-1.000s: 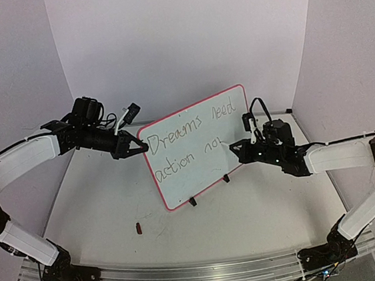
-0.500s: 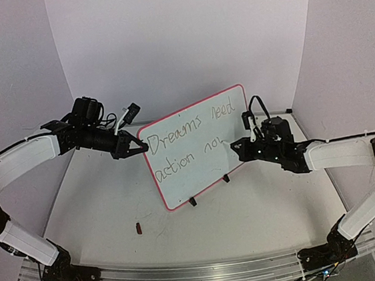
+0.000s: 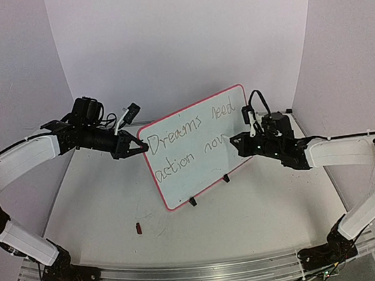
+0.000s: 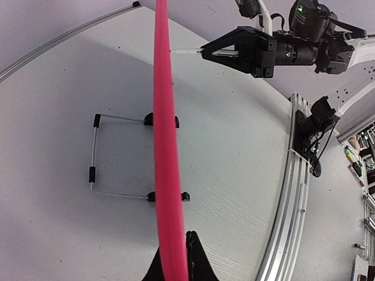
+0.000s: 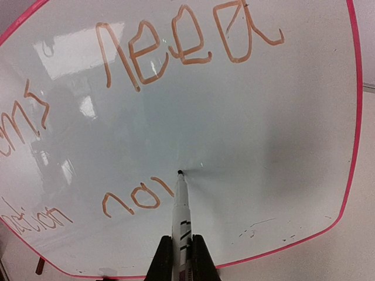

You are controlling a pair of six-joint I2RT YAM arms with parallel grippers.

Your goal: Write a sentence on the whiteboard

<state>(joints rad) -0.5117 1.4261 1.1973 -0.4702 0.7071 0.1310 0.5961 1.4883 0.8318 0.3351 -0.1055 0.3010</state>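
The whiteboard (image 3: 197,173) stands tilted mid-table on small black feet, red frame all round. The sentence (image 3: 187,139) reads "Dreams need" above "action no" plus a fresh stroke; the right wrist view shows "need" (image 5: 181,44) and "no" (image 5: 132,199). My left gripper (image 3: 133,148) is shut on the board's left red edge (image 4: 167,175). My right gripper (image 3: 237,143) is shut on a white marker pen (image 5: 181,216). Its dark tip (image 5: 179,172) touches the board just right of the "o". The right gripper also shows in the left wrist view (image 4: 205,51).
A small dark red cap (image 3: 139,229) lies on the table in front of the board. A wire stand (image 4: 94,170) props the board from behind. The aluminium rail (image 3: 201,273) runs along the near edge. White walls close in the back and sides.
My right gripper has moved the marker right and slightly up along the second line, adding a stroke after "no". The left arm and the board have held still.
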